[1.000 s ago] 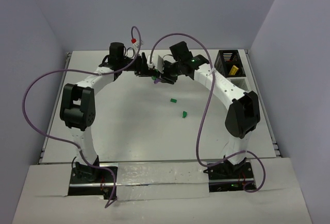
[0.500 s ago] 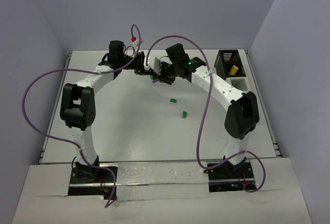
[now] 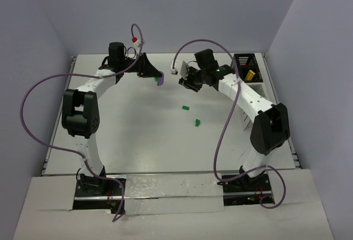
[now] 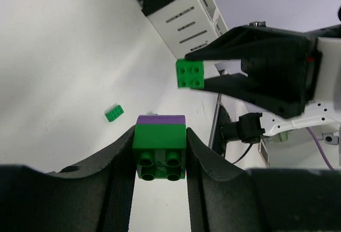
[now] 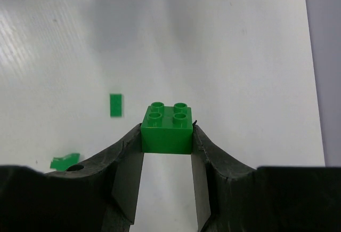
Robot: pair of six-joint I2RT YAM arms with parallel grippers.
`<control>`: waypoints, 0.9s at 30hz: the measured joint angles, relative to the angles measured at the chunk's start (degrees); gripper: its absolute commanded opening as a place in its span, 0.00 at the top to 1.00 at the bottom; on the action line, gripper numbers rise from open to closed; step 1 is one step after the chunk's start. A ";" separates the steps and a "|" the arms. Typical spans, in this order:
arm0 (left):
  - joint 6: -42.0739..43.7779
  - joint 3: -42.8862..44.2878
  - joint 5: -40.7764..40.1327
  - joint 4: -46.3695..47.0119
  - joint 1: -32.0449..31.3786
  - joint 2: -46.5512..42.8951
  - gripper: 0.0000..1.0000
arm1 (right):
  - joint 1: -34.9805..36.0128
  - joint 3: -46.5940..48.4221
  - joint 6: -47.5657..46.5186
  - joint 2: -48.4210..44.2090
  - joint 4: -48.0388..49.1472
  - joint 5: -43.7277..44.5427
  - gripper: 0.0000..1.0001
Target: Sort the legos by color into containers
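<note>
Now separated, left pincer (image 4: pixel 160 132) holds purple-green lego (image 4: pixel 159 148), right pincer (image 5: pixel 167 132) green lego (image 5: pixel 167 135).

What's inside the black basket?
A yellow lego lies inside the black basket. Its slatted walls hide the rest of the bottom, so other pieces could be there unseen.

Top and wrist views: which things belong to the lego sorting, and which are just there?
Job: green-purple stack in left gripper; green brick in right gripper; two loose green legos; black crate; white rack.
Others: purple cables; table.
</note>
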 measured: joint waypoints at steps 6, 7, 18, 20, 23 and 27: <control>-0.77 0.00 0.03 2.93 1.13 0.00 1.00 | -5.21 -3.88 0.75 -4.29 -2.29 0.70 1.00; -0.77 0.00 0.03 3.24 1.01 0.00 1.00 | -5.92 -4.33 1.00 -4.95 -2.79 0.63 1.00; 12.80 2.03 -7.19 -3.76 -1.67 -0.11 1.00 | -19.65 -5.58 6.96 -15.73 -9.83 -0.90 1.00; 15.29 2.03 -8.99 -4.61 -2.62 -0.13 1.00 | -22.42 -5.58 8.19 -17.65 -11.54 -0.87 1.00; 17.79 2.03 -10.74 -4.93 -3.89 -0.13 1.00 | -26.43 -5.58 9.83 -20.03 -14.14 -1.29 1.00; 20.15 2.03 -12.06 -5.10 -4.90 -0.13 1.00 | -32.90 -5.82 11.03 -21.78 -17.28 -1.16 1.00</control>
